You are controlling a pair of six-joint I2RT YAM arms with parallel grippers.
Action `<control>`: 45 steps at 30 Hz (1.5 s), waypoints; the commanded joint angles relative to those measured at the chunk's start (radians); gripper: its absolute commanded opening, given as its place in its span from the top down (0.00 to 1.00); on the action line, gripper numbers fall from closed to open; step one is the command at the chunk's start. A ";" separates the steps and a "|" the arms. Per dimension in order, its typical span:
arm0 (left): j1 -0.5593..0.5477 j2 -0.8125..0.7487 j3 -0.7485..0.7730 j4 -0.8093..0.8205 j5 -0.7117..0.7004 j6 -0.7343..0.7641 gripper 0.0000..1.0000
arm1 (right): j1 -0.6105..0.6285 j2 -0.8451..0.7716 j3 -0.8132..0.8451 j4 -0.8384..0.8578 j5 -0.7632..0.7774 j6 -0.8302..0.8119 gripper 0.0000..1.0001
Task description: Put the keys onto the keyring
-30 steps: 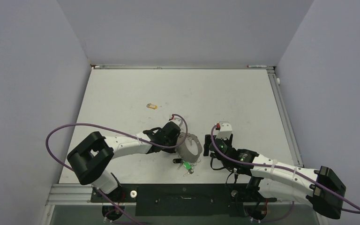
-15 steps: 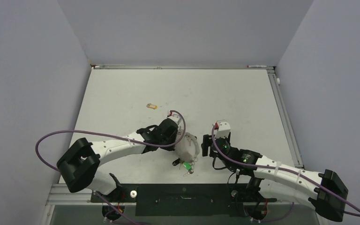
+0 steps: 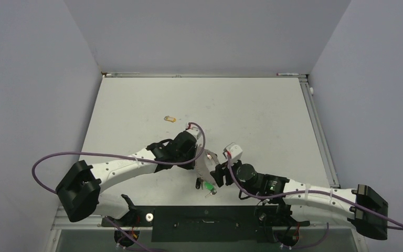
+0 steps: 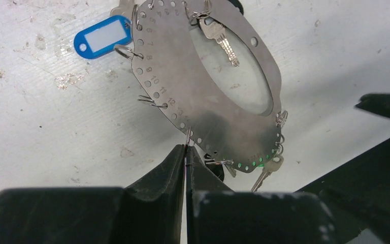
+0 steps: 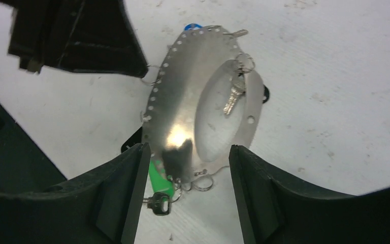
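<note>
Well, the keyring (image 4: 198,107) turns out to be a flat silvery oval plate, with small numbered holes along its rim and a big opening in the middle. The left pincer (image 4: 185,152) is pressed together at that rim, pinching a small wire ring on the edge, and the plate stretches away straight ahead of its fingertips. The right pincer (image 5: 188,155) is spread wide. The near end of the plate lies between its two fingers and touches neither, as far as I can see. From there the long axis of the oval runs forward and a little to the right. So I judge the right arm is the one free to work, and the coming move turns on the green tag (image 5: 158,175) just under that near end, close beside one finger.

The left wrist view shows a blue tag (image 4: 103,36) at the far rim and a silver key (image 4: 222,40) hanging in the opening, while the green tag is almost hidden there. Only the top view shows a yellow-orange key (image 3: 171,119) lying alone on the counter (image 3: 252,110), well beyond the left pincer.
</note>
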 commanded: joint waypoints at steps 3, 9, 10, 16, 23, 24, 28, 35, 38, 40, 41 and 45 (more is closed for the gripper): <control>-0.002 -0.084 0.055 0.021 0.064 -0.020 1.00 | 0.170 0.039 -0.059 0.289 0.124 -0.181 0.40; -0.001 -0.136 0.063 0.025 0.086 -0.046 1.00 | 0.254 0.057 -0.104 0.431 0.237 -0.293 0.40; 0.000 -0.141 0.063 0.028 0.090 -0.051 1.00 | 0.264 0.060 -0.109 0.452 0.255 -0.310 0.40; -0.001 -0.149 0.065 0.038 0.094 -0.068 1.00 | 0.294 0.155 -0.112 0.573 0.311 -0.394 0.38; -0.002 -0.153 0.059 0.051 0.101 -0.077 1.00 | 0.323 0.377 -0.090 0.781 0.393 -0.492 0.35; -0.002 -0.155 0.059 0.050 0.099 -0.077 1.00 | 0.324 0.409 -0.086 0.811 0.410 -0.503 0.35; 0.000 -0.164 0.054 0.046 0.097 -0.081 1.00 | 0.325 0.497 -0.076 0.929 0.453 -0.530 0.35; 0.000 -0.178 0.045 0.042 0.091 -0.084 1.00 | 0.326 0.567 -0.038 0.987 0.391 -0.520 0.39; 0.000 -0.182 0.043 0.041 0.088 -0.086 1.00 | 0.323 0.567 -0.034 0.998 0.379 -0.496 0.39; 0.000 -0.182 0.043 0.041 0.088 -0.086 1.00 | 0.318 0.575 -0.027 0.999 0.394 -0.480 0.39; -0.001 -0.183 0.043 0.040 0.088 -0.086 1.00 | 0.314 0.581 -0.022 1.000 0.409 -0.469 0.41; 0.000 -0.192 0.043 0.043 0.089 -0.091 1.00 | 0.289 0.614 -0.010 1.001 0.450 -0.444 0.49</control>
